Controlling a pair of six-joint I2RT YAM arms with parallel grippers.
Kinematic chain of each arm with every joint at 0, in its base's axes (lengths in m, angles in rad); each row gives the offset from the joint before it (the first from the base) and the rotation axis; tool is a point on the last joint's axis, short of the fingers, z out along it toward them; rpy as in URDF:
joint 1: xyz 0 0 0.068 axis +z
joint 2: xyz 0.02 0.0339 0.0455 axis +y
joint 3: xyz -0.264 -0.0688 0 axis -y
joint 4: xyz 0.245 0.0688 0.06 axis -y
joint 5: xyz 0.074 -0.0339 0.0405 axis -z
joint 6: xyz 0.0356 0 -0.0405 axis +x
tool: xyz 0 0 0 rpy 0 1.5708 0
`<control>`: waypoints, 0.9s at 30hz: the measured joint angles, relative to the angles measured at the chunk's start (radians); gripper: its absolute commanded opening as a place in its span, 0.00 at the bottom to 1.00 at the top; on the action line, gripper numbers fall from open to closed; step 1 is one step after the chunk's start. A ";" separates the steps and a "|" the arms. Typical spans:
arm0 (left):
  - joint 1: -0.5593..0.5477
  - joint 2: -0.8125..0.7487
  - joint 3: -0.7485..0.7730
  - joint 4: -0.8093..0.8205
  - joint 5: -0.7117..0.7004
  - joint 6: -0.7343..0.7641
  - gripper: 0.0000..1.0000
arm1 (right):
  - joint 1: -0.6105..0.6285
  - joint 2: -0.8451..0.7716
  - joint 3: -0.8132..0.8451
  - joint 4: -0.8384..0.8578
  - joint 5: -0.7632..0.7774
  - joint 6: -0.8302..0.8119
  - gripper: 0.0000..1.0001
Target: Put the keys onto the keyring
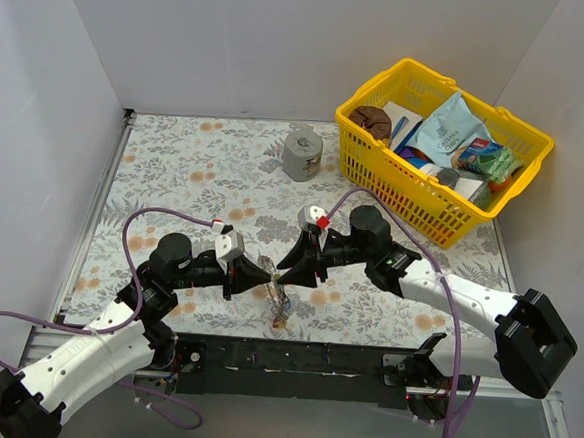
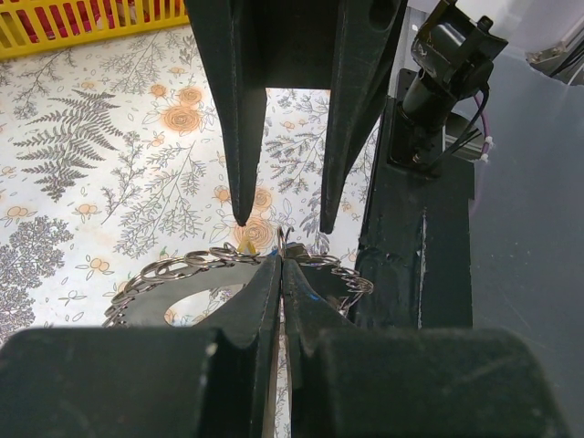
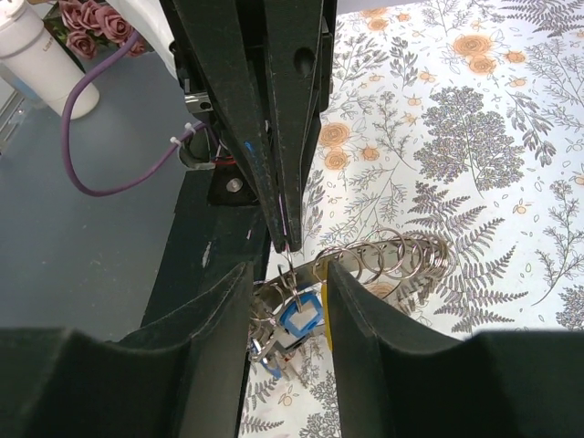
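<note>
The keyring (image 2: 151, 294), a flat grey ring edged with small wire loops, hangs well above the table near its front edge. It also shows in the right wrist view (image 3: 401, 254). My left gripper (image 2: 281, 260) is shut on its rim. A blue-headed key (image 3: 299, 318) hangs from a loop under the left fingertips, with a yellow key (image 3: 326, 315) beside it and more keys below. My right gripper (image 3: 287, 271) is open, its fingers on either side of the blue key. In the top view the left gripper (image 1: 265, 275) and the right gripper (image 1: 286, 271) meet tip to tip over the key bunch (image 1: 281, 310).
A yellow basket (image 1: 413, 65) full of packets stands at the back right. A grey paper roll stands at the back centre. The black base rail (image 1: 292, 359) runs along the near edge, under the keys. White walls enclose the table.
</note>
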 measured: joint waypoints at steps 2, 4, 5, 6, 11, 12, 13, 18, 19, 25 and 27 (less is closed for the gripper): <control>0.000 0.000 0.000 0.000 0.000 0.000 0.00 | 0.000 0.006 0.000 0.005 0.000 0.002 0.42; 0.000 0.000 0.000 0.000 0.001 0.000 0.00 | 0.000 0.014 0.000 0.008 -0.001 0.006 0.40; 0.000 0.000 0.000 0.000 0.002 0.000 0.00 | 0.000 0.017 0.000 0.008 -0.002 0.007 0.40; 0.000 0.000 0.000 0.000 0.002 0.000 0.00 | 0.000 0.020 0.000 0.009 -0.003 0.008 0.39; 0.000 0.000 0.000 0.000 0.006 0.000 0.00 | 0.001 0.033 0.000 0.011 -0.012 0.010 0.35; 0.000 0.000 0.000 0.000 0.006 0.000 0.00 | 0.001 0.036 0.000 0.011 -0.013 0.011 0.31; 0.000 0.000 0.000 0.000 0.006 0.000 0.00 | 0.001 0.039 0.000 0.012 -0.015 0.012 0.29; 0.000 0.001 0.000 0.000 0.005 0.000 0.00 | 0.001 0.053 0.003 0.012 -0.030 0.015 0.01; 0.000 0.002 0.000 -0.001 0.005 0.000 0.00 | 0.001 0.057 0.005 0.011 -0.036 0.014 0.01; 0.001 0.005 0.000 -0.004 0.002 -0.001 0.00 | 0.000 0.070 0.018 -0.007 -0.045 0.014 0.01; 0.001 0.006 0.000 -0.004 0.001 -0.001 0.00 | 0.000 0.070 0.023 -0.021 -0.043 0.010 0.01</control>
